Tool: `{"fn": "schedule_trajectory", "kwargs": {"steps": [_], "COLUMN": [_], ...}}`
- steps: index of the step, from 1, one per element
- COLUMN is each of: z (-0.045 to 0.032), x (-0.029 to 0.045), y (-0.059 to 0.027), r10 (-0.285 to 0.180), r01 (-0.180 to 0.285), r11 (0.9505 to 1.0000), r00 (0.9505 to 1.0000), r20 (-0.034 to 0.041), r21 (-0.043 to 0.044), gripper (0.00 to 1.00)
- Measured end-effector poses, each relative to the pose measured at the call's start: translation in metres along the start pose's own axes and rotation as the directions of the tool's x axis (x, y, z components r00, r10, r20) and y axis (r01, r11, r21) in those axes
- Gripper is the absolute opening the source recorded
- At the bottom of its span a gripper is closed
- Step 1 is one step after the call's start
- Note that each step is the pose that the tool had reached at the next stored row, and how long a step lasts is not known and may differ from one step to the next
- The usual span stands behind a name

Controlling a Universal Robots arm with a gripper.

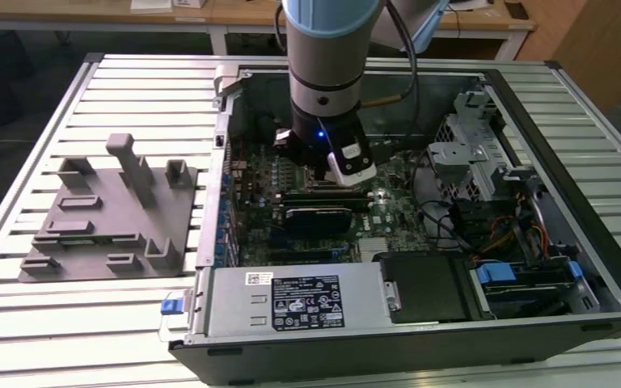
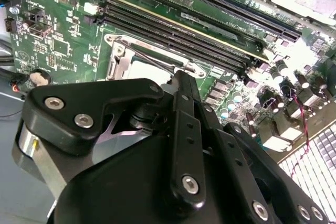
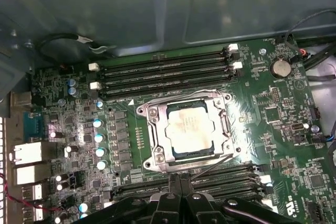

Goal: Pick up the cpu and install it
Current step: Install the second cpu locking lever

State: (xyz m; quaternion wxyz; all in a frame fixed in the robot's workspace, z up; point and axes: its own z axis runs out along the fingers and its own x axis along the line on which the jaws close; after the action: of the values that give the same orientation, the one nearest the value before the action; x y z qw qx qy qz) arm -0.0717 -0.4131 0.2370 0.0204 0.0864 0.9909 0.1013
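The cpu [image 3: 189, 131], a pale silver square chip, lies flat inside the metal-framed socket [image 3: 152, 113] on the green motherboard [image 3: 273, 129]. In the second wrist view a slice of the cpu [image 2: 143, 70] shows just past the black gripper linkage. My gripper [image 3: 177, 183] hangs over the board beside the socket, a little apart from the chip, its two black fingers pressed together with nothing between them. In the exterior view the gripper [image 1: 330, 187] reaches down into the open computer case [image 1: 569, 267] under the arm's wrist.
A grey plastic tray [image 1: 106, 222] with upright posts lies on the slatted table at the exterior view's left. Rows of memory slots [image 3: 163, 74] flank the socket. A black component [image 1: 316, 218], the power supply [image 1: 289, 299], drive cages [image 1: 472, 153] and cables crowd the case.
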Motion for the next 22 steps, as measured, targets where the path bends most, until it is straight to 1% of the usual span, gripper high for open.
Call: {"fn": "schedule_trajectory", "kwargs": {"steps": [5,10,18,20,22], "z": [0.0058,0.0104,0.0178,0.0195,0.0213], "x": [0.0011,0.0071,0.0083,0.0093,0.0103], "y": [-0.0014,-0.0034,-0.0094,-0.0105,-0.0116], "r10": [0.0,0.003,0.004,0.004,0.004], "r01": [0.0,-0.003,-0.004,-0.004,-0.004], "r11": [1.0,1.0,1.0,1.0,0.9999], "r00": [1.0,1.0,1.0,1.0,1.0], "r20": [0.0,0.0005,0.0008,0.0001,-0.001], "r21": [0.0,0.0001,-0.0004,-0.0037,-0.0095], "gripper": [0.11,0.11,0.11,0.11,0.11]}}
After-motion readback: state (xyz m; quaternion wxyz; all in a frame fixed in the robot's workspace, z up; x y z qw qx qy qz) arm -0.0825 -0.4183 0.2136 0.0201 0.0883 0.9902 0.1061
